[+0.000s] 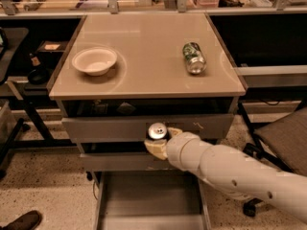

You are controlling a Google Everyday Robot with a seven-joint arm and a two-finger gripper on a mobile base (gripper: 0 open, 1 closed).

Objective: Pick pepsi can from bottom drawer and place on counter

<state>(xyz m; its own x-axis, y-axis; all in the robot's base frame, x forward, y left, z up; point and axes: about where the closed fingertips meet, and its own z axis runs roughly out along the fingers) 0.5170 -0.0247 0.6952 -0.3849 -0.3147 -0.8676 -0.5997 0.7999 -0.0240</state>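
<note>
The pepsi can point(156, 130) shows mainly its silver top and pull tab, held upright in front of the two upper drawer fronts, well above the bottom drawer point(148, 202). My gripper point(158, 142) is shut on the can, its pale fingers wrapped around the can's body. The white arm reaches in from the lower right. The bottom drawer is pulled out, its flat grey floor bare. The beige counter point(144, 47) lies above and behind the can.
A white bowl point(94, 60) sits on the counter's left side. A green-and-silver can point(194, 57) lies on its side on the right. An office chair point(283, 138) stands at the right, and a dark table frame at the left.
</note>
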